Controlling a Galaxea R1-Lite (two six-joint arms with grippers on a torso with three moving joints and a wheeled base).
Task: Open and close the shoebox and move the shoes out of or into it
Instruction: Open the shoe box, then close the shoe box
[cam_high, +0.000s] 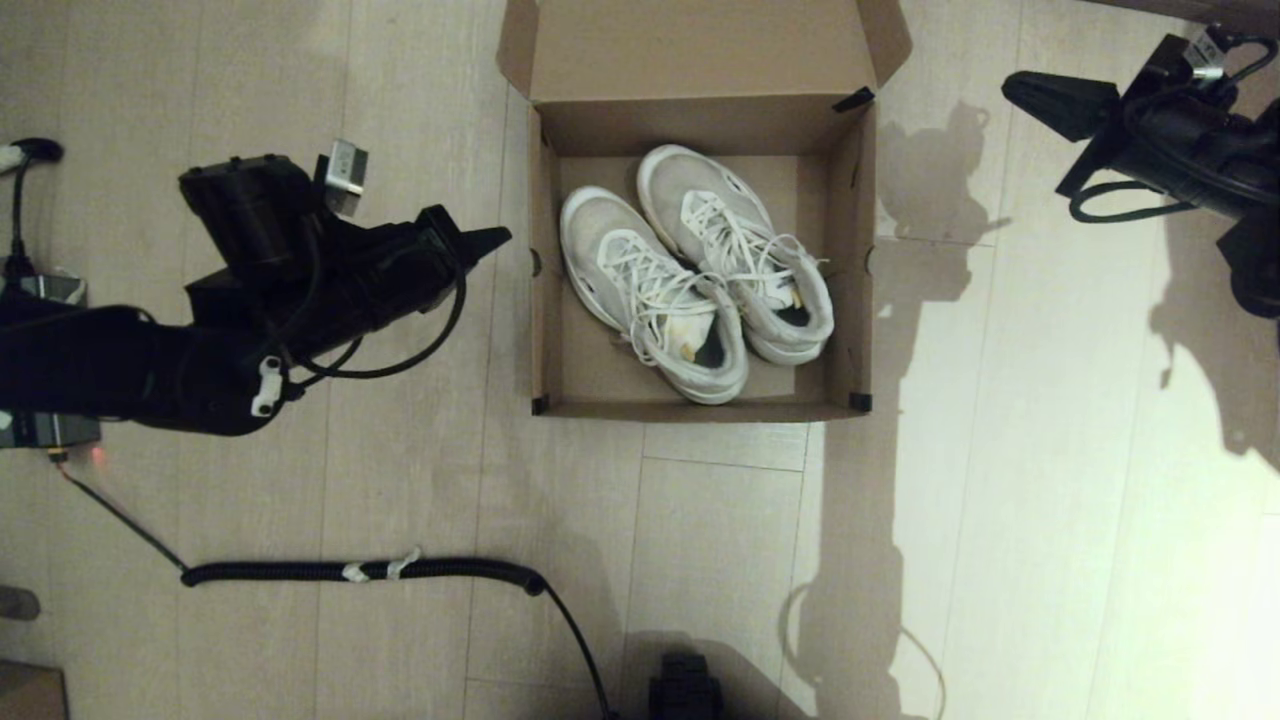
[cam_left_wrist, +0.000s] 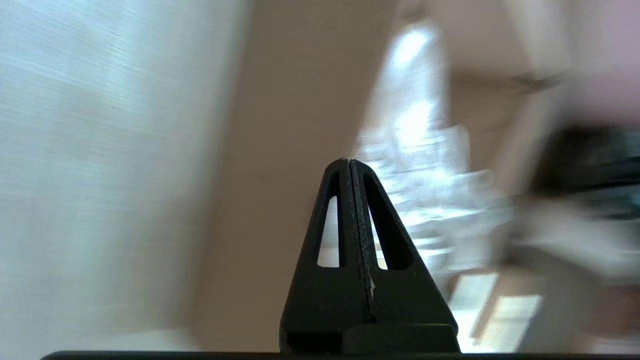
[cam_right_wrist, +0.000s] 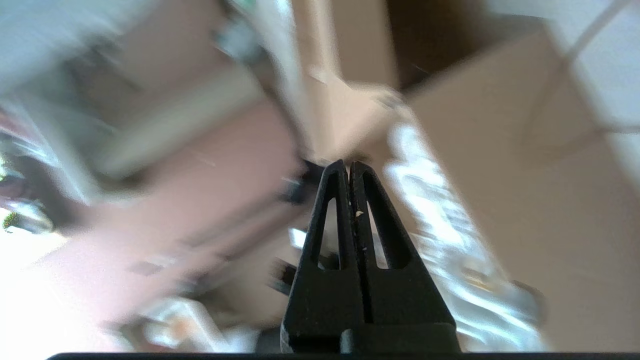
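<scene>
The left tool hangs over the floor with its tip aimed toward the shoebox, just short of the box's nearer side wall and not touching it. In the left wrist view the left tool has its two fingers pressed flat together, no gap between them and nothing held. The scene beyond its tip is smeared, so little else can be told there.

The shoebox stands open on the floor, between the two tools, its hinged lid folded back on the far side and black tape at the corners. The shoes lie inside it side by side, touching along their inner edges, toes toward the lid and heels toward the robot (both sit slightly slanted across the box bottom). Their white laces are loose and the dark insides show at the heel openings, with small yellow marks on the tongues. From the left tool's tip the nearer shoe lies just past the box wall.

The right tool is held off to the other side of the box, well apart from it, over the floor near the lid's outer corner. In the right wrist view the right tool is likewise closed tight, fingers together on nothing.

A black coiled cable lies on the floor behind the left tool, on the robot's side.
</scene>
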